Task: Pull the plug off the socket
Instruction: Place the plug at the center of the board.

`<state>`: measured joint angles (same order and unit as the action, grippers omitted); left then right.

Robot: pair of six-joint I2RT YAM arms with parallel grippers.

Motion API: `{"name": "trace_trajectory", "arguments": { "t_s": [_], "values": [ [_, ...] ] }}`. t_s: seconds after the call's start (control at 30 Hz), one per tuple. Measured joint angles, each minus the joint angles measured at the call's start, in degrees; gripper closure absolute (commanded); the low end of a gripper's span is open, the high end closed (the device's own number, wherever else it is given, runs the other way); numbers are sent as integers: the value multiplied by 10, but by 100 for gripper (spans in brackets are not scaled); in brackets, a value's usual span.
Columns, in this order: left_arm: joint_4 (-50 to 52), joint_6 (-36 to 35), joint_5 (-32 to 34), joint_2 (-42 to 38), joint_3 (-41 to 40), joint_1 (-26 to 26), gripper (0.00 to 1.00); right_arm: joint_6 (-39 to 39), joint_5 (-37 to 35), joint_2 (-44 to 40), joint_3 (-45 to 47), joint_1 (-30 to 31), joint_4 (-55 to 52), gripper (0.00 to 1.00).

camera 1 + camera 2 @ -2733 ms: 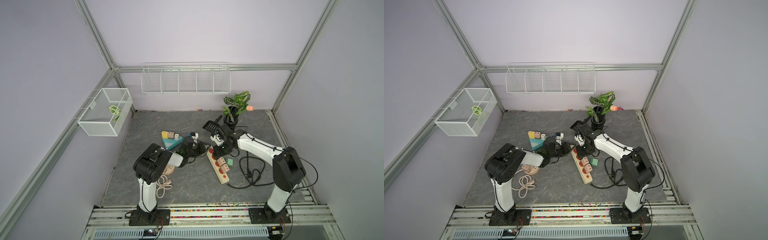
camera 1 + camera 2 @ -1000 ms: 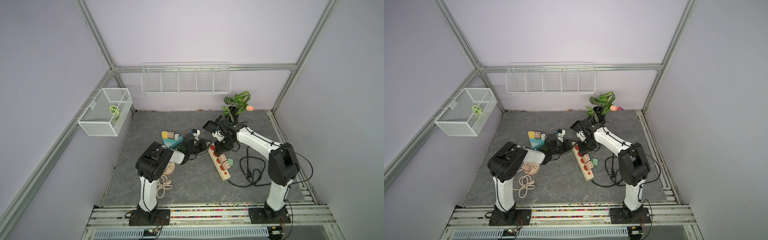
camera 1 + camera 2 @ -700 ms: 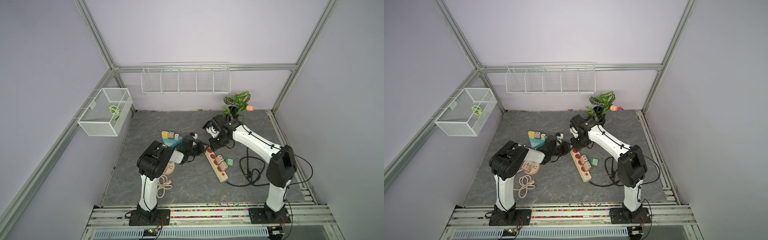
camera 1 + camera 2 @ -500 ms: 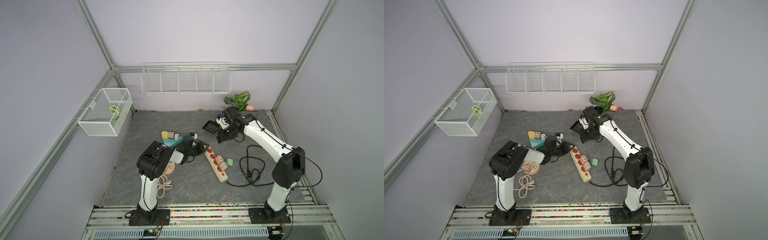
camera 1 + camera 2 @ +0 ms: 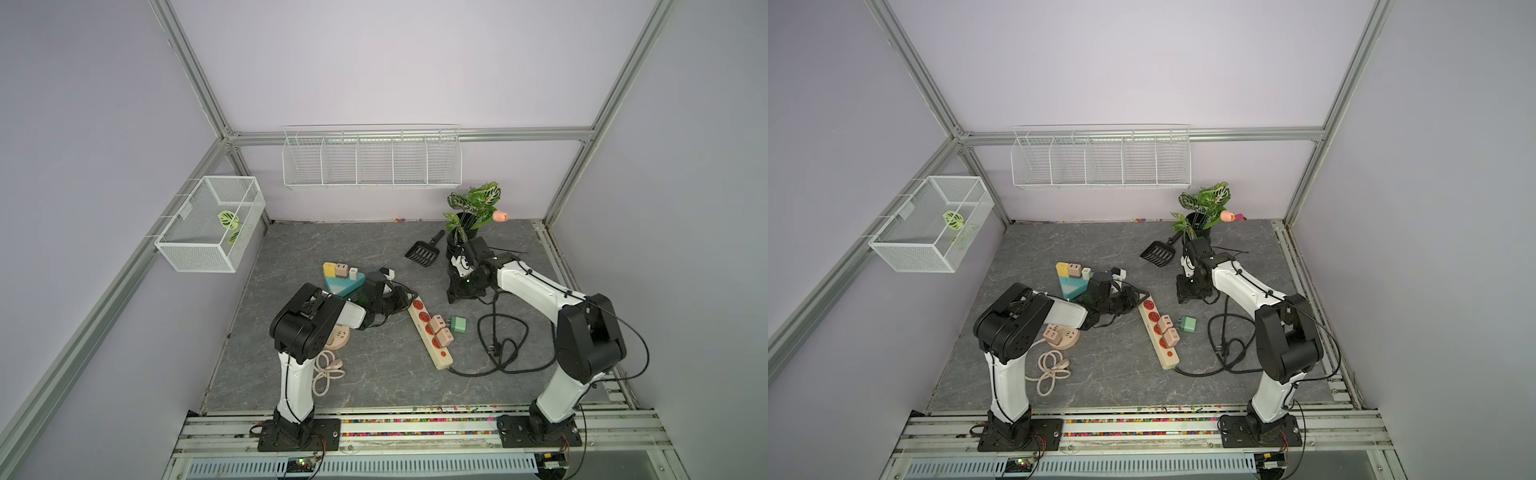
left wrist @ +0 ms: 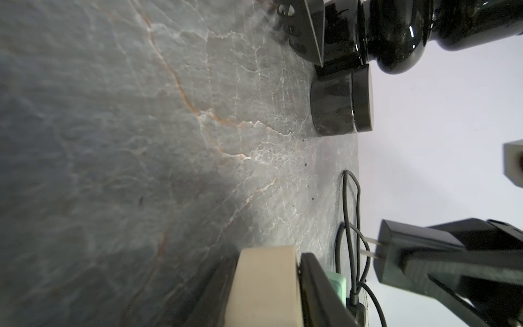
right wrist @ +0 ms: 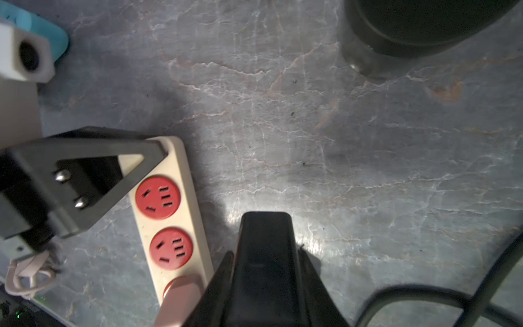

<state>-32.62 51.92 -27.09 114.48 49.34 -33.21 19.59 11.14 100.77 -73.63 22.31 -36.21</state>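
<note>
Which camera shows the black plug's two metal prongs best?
The left wrist view: the black plug shows side-on, both prongs bare. The right wrist view shows only its back, prongs hidden. In both top views it is too small to make out.

Two arms [image 5: 307, 328] [image 5: 536, 291], two wire baskets [image 5: 199, 253] [image 5: 372, 166], one beige power strip [image 5: 428, 332], one plant [image 5: 476, 201], one scoop [image 5: 422, 251].

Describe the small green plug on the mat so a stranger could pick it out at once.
Find the long cream power strip lying slantwise on the grey mat. Beside its two pink plugs, on the side facing the right arm, lies the small green plug. Unlike them, it is green and sits in no socket.
</note>
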Motion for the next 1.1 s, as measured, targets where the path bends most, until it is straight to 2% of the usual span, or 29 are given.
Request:
{"name": "trace_trajectory", "arguments": {
  "t_s": [0.13, 0.33, 0.43, 0.5, 0.67, 0.8, 0.93, 1.1],
  "values": [
    [17, -5, 0, -12, -5, 0, 100, 19, 1, 8, 17, -3, 51, 68],
    [30, -10, -1, -17, -5, -1, 100, 34, 5, 15, 38, -29, 87, 61],
    [33, -12, -2, -18, -5, -1, 100, 39, 8, 15, 50, -45, 96, 42],
    [33, -12, -2, -18, -5, -1, 100, 37, 10, 15, 55, -53, 97, 37],
    [32, -12, -2, -18, -6, -1, 100, 33, -5, 12, 56, -61, 85, 35],
    [32, -10, -1, -20, -7, -1, 100, 30, -35, -21, 57, -54, 57, 36],
    [32, -9, 1, -21, -8, -1, 100, 25, -49, -74, 52, -11, 33, 37],
    [35, -8, 3, -23, -9, -1, 100, 12, 7, -104, 56, 49, 32, 39]
  ]
}}
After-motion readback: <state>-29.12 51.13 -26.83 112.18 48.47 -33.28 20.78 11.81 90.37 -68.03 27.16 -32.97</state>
